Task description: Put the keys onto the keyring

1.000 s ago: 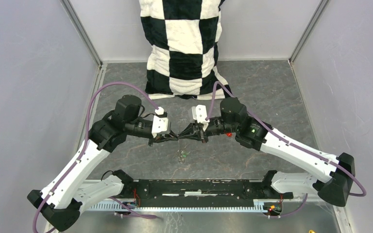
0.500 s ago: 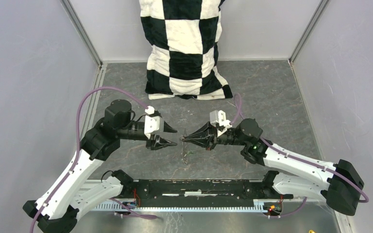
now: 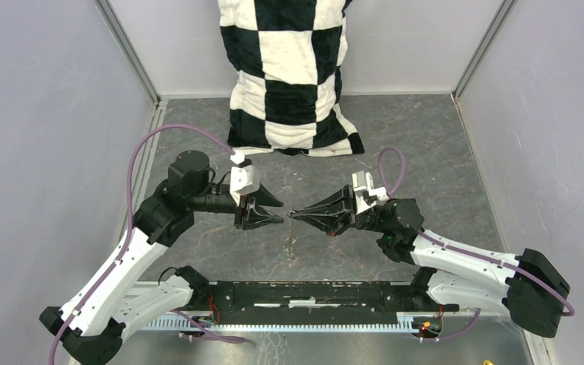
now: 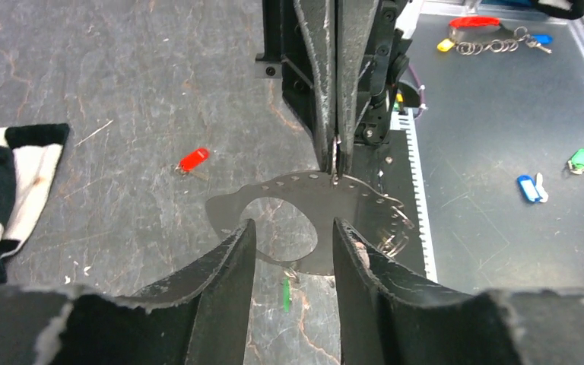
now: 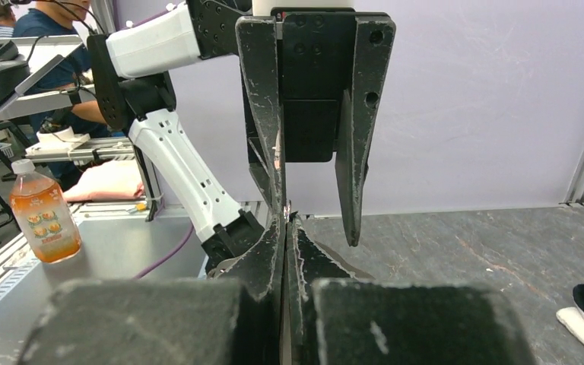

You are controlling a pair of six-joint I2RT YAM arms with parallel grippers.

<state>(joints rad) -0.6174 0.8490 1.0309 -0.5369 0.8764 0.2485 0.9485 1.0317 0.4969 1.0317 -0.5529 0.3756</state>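
The keyring [image 4: 304, 187] is a flat grey metal loop with a round opening and small holes along its rim. My right gripper [image 4: 334, 163] is shut on its upper edge and holds it above the table. A green key [image 4: 286, 293] hangs from its lower edge. The red key [image 4: 193, 159] lies loose on the table, to the left in the left wrist view. My left gripper [image 4: 294, 224] is open and faces the keyring, its fingers just short of it and touching nothing. From above, the left gripper [image 3: 280, 212] and right gripper [image 3: 296, 215] point tip to tip.
A black-and-white chequered cushion [image 3: 289, 76] leans on the back wall. Grey walls close in both sides. Spare tagged keys, blue [image 4: 528, 188] and green [image 4: 579, 160], lie on the metal shelf beyond the table's near edge. An orange bottle [image 5: 42, 220] stands outside the cell.
My left gripper has opened. The right gripper has risen a little, keeping hold of the keyring.
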